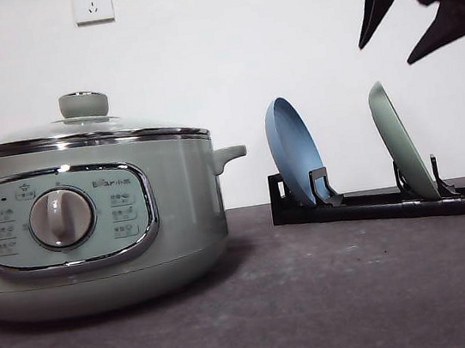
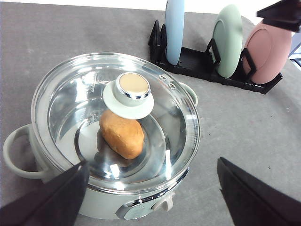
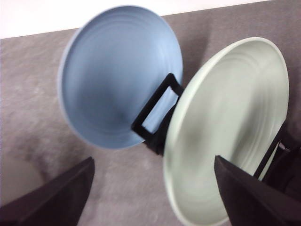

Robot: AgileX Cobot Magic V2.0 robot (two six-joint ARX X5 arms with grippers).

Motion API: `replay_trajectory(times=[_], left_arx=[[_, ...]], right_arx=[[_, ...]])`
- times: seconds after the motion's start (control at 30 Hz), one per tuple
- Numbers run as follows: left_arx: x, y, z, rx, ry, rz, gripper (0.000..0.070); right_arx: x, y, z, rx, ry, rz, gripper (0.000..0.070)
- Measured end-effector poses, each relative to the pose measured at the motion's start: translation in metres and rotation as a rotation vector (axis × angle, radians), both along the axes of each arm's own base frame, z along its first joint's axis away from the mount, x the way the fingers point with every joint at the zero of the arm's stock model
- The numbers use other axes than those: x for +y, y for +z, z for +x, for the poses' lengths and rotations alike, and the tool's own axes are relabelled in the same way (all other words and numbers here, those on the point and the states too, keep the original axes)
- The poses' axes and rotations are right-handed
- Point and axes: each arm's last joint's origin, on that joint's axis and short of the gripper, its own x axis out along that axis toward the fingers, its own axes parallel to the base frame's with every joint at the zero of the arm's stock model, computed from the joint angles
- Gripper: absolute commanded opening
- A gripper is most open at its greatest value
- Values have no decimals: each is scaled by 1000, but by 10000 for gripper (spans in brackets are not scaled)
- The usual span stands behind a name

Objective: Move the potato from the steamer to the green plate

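Observation:
The sage-green steamer point(image 1: 92, 220) stands at the left of the table with its glass lid point(image 2: 117, 117) on. Through the lid I see the orange-brown potato point(image 2: 122, 134) lying on the steamer's floor. My left gripper point(image 2: 152, 162) hovers above the lid, open and holding nothing. The green plate point(image 1: 402, 150) stands on edge in a black rack point(image 1: 375, 204), between a blue plate point(image 1: 294, 152) and a pink one point(image 2: 268, 52). My right gripper point(image 1: 387, 53) hangs open just above the green plate point(image 3: 225, 127), with its fingers apart and nothing held.
The rack point(image 2: 197, 63) sits behind and to the right of the steamer, near the white wall. The steamer's side handle point(image 1: 228, 155) points toward the rack. Bare dark tabletop point(image 1: 337, 298) lies in front of the rack.

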Motion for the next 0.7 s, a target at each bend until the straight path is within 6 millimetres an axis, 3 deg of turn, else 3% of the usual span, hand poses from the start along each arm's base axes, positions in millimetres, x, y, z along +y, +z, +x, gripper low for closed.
replay_trajectory(times=[0.33,0.53,0.7], left_arx=[[0,-1,0,9,0,0,556],[0,-1,0,10,0,0,556],[0,-1,-1,17,0,1,556]], right_arx=[[4,-34,28,37,-17,12,473],[8,-48,36,62,-15,16,344],[9,-49,37,58,-17,15,198]])
